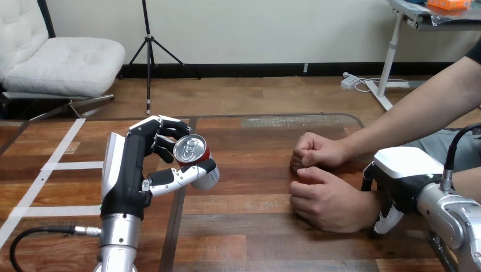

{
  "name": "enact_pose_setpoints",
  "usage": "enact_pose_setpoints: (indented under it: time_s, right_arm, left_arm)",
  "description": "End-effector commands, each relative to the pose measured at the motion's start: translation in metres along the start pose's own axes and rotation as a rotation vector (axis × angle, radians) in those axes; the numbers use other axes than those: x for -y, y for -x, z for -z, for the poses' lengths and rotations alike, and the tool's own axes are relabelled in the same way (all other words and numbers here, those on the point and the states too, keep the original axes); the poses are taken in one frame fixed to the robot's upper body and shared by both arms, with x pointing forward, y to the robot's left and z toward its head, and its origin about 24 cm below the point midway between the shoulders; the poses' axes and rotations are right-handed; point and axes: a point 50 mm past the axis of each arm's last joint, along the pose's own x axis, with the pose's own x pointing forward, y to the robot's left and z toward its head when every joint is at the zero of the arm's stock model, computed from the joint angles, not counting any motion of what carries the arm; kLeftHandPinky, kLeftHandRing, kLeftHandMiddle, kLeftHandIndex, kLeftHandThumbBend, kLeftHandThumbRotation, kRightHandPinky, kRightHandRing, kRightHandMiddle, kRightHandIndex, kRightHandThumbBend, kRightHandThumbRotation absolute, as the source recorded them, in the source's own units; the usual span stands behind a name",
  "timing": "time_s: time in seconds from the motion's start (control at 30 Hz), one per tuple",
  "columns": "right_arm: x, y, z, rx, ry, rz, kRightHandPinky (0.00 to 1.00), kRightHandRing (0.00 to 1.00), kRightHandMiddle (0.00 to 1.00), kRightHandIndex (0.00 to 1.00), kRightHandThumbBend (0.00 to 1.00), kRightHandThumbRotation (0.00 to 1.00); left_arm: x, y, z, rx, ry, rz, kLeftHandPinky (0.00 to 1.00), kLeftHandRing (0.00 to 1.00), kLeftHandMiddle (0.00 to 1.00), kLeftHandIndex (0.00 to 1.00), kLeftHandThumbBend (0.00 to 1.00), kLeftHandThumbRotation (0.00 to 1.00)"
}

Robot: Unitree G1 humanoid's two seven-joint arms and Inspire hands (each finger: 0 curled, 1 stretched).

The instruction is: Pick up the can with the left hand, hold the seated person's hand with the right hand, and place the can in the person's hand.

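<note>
My left hand (129, 170) holds a red and silver can (191, 149) upright above the left part of the table, fingers behind it and thumb across its front. The person's two hands rest on the table at the right as closed fists: the far one (315, 152) and the near one (323, 204). My right hand (404, 177) lies over the wrist of the near fist, with a finger (367, 177) down its far side and the thumb (387, 220) at its near side. The can is well left of both fists.
The wooden table (255, 238) has a dark seam (173, 226) running front to back under my left hand. White tape lines (54, 165) mark its left part. The person's forearm (408, 113) reaches in from the right edge.
</note>
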Motion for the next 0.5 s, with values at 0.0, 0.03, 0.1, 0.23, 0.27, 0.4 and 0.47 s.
enact_pose_setpoints:
  time_s: [0.0, 0.03, 0.1, 0.23, 0.27, 0.4, 0.47]
  right_arm:
    - [0.0109, -0.0053, 0.0013, -0.001, -0.008, 0.030, 0.31, 0.42, 0.51, 0.62, 0.77, 0.00]
    - [0.0107, -0.0054, 0.0013, -0.002, -0.010, 0.029, 0.32, 0.42, 0.51, 0.62, 0.77, 0.00]
    - [0.0103, -0.0057, 0.0013, -0.002, -0.011, 0.027, 0.32, 0.42, 0.51, 0.62, 0.77, 0.00]
    - [0.0094, -0.0062, 0.0014, -0.002, -0.013, 0.019, 0.34, 0.44, 0.52, 0.60, 0.75, 0.00]
    - [0.0093, -0.0063, 0.0014, -0.003, -0.014, 0.017, 0.34, 0.45, 0.52, 0.58, 0.75, 0.00]
    - [0.0084, -0.0065, 0.0012, -0.001, -0.013, 0.026, 0.35, 0.45, 0.51, 0.55, 0.73, 0.00]
    - [0.0081, -0.0066, 0.0012, 0.001, -0.010, 0.032, 0.34, 0.44, 0.51, 0.54, 0.74, 0.00]
  left_arm:
    - [-0.0130, -0.0197, -0.0208, 0.121, -0.007, -0.047, 0.36, 0.41, 0.48, 0.52, 0.68, 0.00]
    - [-0.0130, -0.0197, -0.0207, 0.121, -0.008, -0.047, 0.36, 0.41, 0.48, 0.52, 0.68, 0.00]
    - [-0.0132, -0.0197, -0.0207, 0.121, -0.010, -0.047, 0.36, 0.41, 0.48, 0.52, 0.68, 0.00]
    - [-0.0134, -0.0196, -0.0206, 0.122, -0.013, -0.047, 0.36, 0.41, 0.48, 0.52, 0.68, 0.00]
    - [-0.0134, -0.0196, -0.0207, 0.122, -0.013, -0.047, 0.36, 0.41, 0.48, 0.52, 0.68, 0.00]
    - [-0.0137, -0.0195, -0.0205, 0.120, -0.015, -0.047, 0.36, 0.41, 0.48, 0.52, 0.68, 0.00]
    - [-0.0137, -0.0194, -0.0204, 0.119, -0.015, -0.047, 0.35, 0.41, 0.48, 0.52, 0.68, 0.00]
